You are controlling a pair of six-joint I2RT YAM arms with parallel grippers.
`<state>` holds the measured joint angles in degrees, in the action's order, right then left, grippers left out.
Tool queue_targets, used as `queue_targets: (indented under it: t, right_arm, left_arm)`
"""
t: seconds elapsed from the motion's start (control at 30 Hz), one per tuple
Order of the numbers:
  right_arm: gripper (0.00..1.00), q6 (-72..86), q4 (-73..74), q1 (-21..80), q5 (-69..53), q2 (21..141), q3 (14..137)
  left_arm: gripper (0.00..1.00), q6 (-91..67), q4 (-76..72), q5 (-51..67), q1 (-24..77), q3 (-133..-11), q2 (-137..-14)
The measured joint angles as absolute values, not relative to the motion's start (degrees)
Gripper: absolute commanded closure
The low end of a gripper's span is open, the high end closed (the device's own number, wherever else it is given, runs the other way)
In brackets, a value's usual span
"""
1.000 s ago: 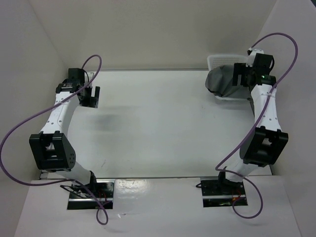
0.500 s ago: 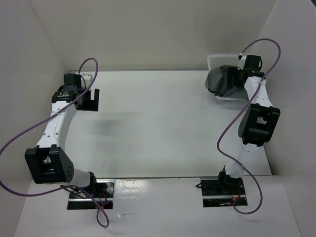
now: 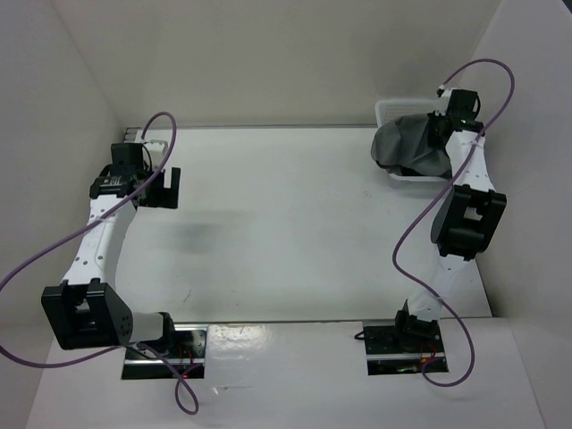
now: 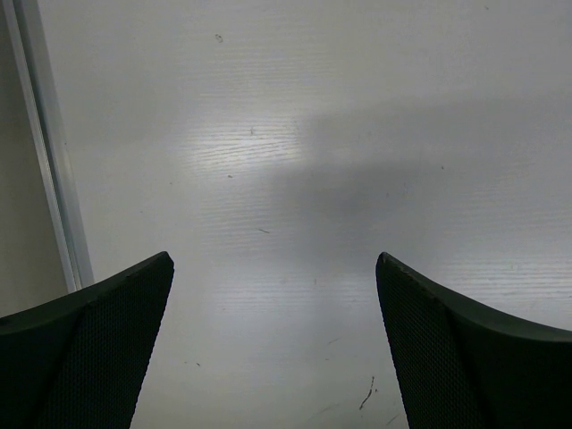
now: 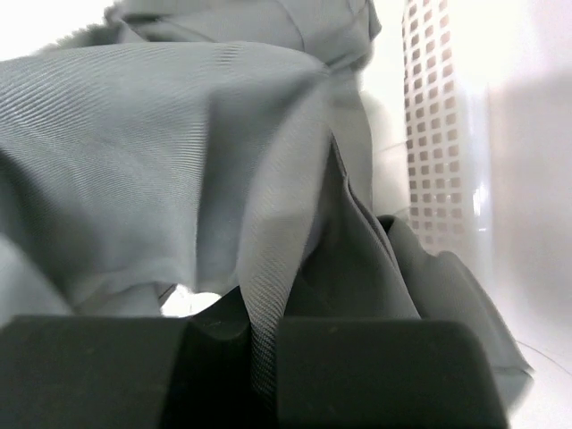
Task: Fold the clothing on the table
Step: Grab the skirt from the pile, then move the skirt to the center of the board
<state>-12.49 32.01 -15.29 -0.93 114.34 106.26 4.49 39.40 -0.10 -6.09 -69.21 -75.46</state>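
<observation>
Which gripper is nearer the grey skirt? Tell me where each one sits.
Right. The right gripper is shut on a fold of the skirt in the basket at the far right of the table; the left gripper hangs open above the bare far left.

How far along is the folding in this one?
Done: nothing is folded. The clothing lies bunched in the white mesh basket, not spread on the table. In hand: the right fingers are shut on a fold of it, while the left fingers stand open above bare tabletop. Left: lift it out, lay it flat, fold it.
</observation>
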Motion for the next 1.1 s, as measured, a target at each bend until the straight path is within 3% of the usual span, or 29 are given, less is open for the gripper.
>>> queue_targets:
  t: [0.27,0.37,0.5,0.7,0.8,0.83,0.87,0.97,1.1]
  right_arm:
    - [1.00,-11.6,42.0,-15.3,-8.0,107.9,126.7]
    - [1.00,-9.6,43.5,-14.6,-16.3,99.1,136.2]
    - [1.00,-9.5,43.4,-9.0,-22.9,90.5,133.8]
    - [1.00,-13.8,46.9,6.1,-42.0,81.4,117.4]
    - [0.41,-17.5,50.9,13.3,-42.7,81.4,108.7]
    - [0.30,-19.5,52.0,17.2,-41.6,82.7,105.1]
    - [0.12,-20.7,53.4,20.3,-40.8,83.9,102.5]
    - [0.07,-25.7,59.5,29.4,-36.7,88.8,96.2]
    - [0.14,-31.1,67.6,37.8,-31.8,94.1,94.8]
  left_arm:
    - [0.00,4.6,39.4,2.4,-6.1,-69.2,-74.1]
    - [0.00,5.5,39.6,3.6,-6.1,-69.2,-73.3]
    - [0.00,6.1,40.1,4.0,-6.1,-69.1,-71.9]
    - [0.00,7.4,41.1,4.5,-6.1,-68.0,-67.6]
    - [0.00,7.9,42.0,5.3,-6.6,-66.8,-65.7]
    - [0.00,8.4,42.5,5.9,-6.8,-66.5,-65.2]
    - [0.00,8.8,42.9,6.4,-7.1,-66.3,-64.7]
    - [0.00,10.0,43.8,8.9,-8.5,-65.2,-62.8]
    - [0.00,11.9,44.8,13.1,-10.5,-63.0,-60.0]
